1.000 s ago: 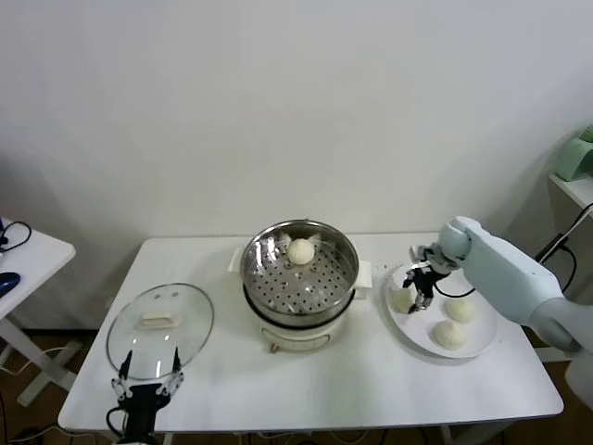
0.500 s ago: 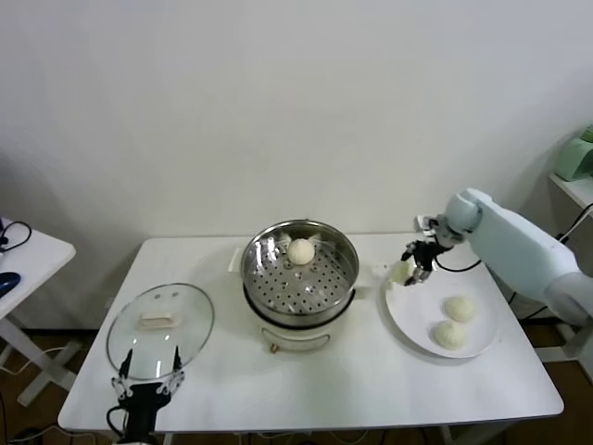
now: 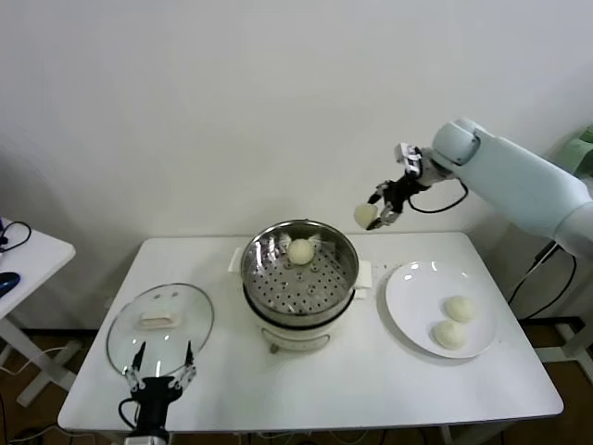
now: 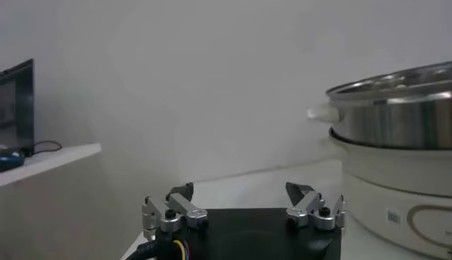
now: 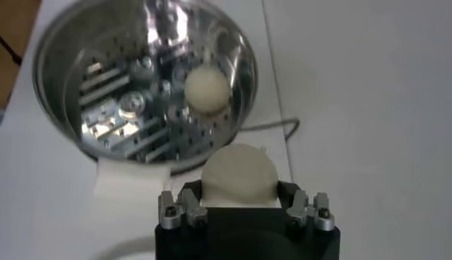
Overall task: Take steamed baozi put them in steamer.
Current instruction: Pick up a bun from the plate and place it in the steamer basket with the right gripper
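My right gripper is shut on a steamed baozi and holds it in the air above the right rim of the steamer. The right wrist view shows that baozi between the jaws, with the steamer below. One baozi lies on the steamer's perforated floor at the back; it also shows in the right wrist view. Two baozi lie on the white plate at the right. My left gripper is open and empty at the table's front left.
A round glass lid with a white handle lies flat at the front left, just behind my left gripper. The steamer stands on a white cooker base at the table's middle. A small white side table stands at the far left.
My right gripper has lifted a baozi off the plate and carried it up and left toward the steamer. The left gripper has shifted slightly.
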